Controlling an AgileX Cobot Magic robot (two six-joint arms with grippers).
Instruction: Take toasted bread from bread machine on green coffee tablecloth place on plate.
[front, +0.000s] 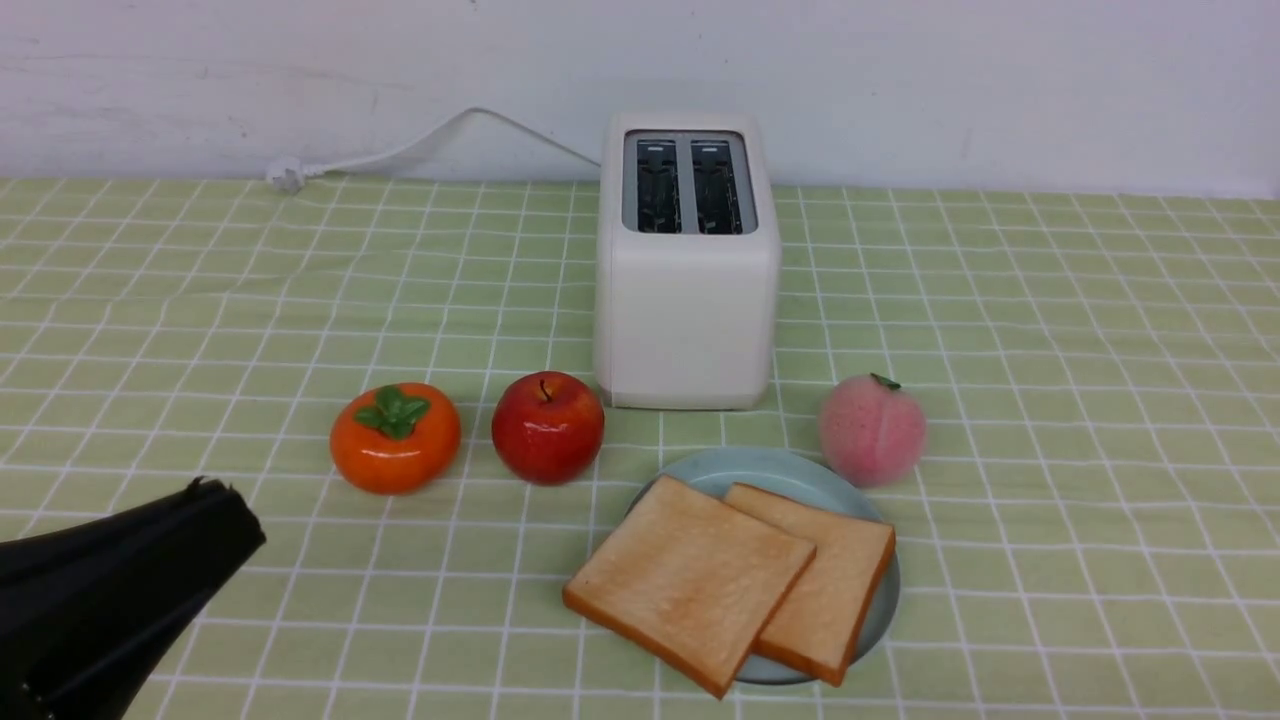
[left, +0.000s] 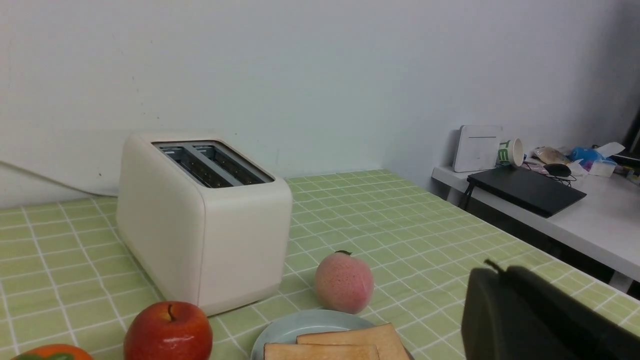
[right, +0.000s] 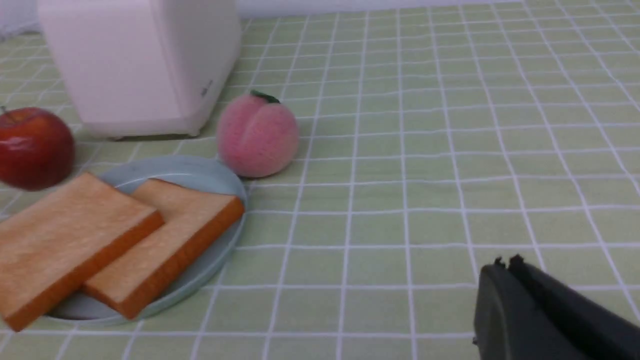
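Toast: two slices (front: 690, 580) overlapping on plate (front: 780, 465) | Toaster (front: 688, 300): slots empty, behind plate on tablecloth (front: 1050, 400) | Left gripper (front: 215, 495): fingers pressed together, holding nothing | Right gripper (right: 505, 265): pressed together, holding nothing

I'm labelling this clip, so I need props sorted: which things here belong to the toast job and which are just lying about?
Part of the job:
two toast slices, lying overlapped on the plate
bread machine, slots empty
green checked tablecloth

Just lying about:
persimmon
red apple
peach
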